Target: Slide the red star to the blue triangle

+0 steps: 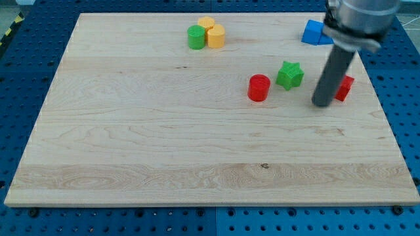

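The red star [344, 88] lies at the view's right, mostly hidden behind my rod. The blue triangle [314, 32] sits at the view's top right, above the star. My tip [321, 103] rests on the board just left of and slightly below the red star, touching or nearly touching it.
A green star [289, 75] and a red cylinder [259, 87] lie left of my tip. A green cylinder [195, 37] and two yellow blocks [212, 33] cluster at the view's top centre. The wooden board [164, 144] ends close to the star's right.
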Motion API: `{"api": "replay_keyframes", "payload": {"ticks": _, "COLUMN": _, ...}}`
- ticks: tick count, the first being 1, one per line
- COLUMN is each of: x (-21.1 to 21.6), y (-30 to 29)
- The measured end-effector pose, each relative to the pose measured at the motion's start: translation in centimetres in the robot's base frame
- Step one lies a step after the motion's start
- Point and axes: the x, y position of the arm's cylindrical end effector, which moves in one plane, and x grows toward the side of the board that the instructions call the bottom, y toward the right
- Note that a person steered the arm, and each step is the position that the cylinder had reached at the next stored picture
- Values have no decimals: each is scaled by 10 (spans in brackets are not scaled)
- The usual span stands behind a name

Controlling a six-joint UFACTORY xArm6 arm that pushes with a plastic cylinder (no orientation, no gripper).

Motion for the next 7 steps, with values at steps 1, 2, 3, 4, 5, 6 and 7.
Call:
{"api": "replay_keyframes", "payload": {"ticks": 1, "x": 34, "y": 2}}
{"api": "replay_keyframes", "payload": {"ticks": 2, "x": 31, "y": 19}}
{"api": "replay_keyframes", "payload": {"ticks": 3, "x": 8, "y": 25}}
{"api": "replay_keyframes", "payload": {"ticks": 4, "x": 0, "y": 25}}
{"api": "replay_keyframes", "payload": {"ticks": 5, "x": -38, "y": 25}}
{"api": "replay_keyframes", "payload": {"ticks": 6, "x": -60, "y": 25}}
{"api": "replay_keyframes", "payload": {"ticks": 7, "x": -52, "y": 25}}
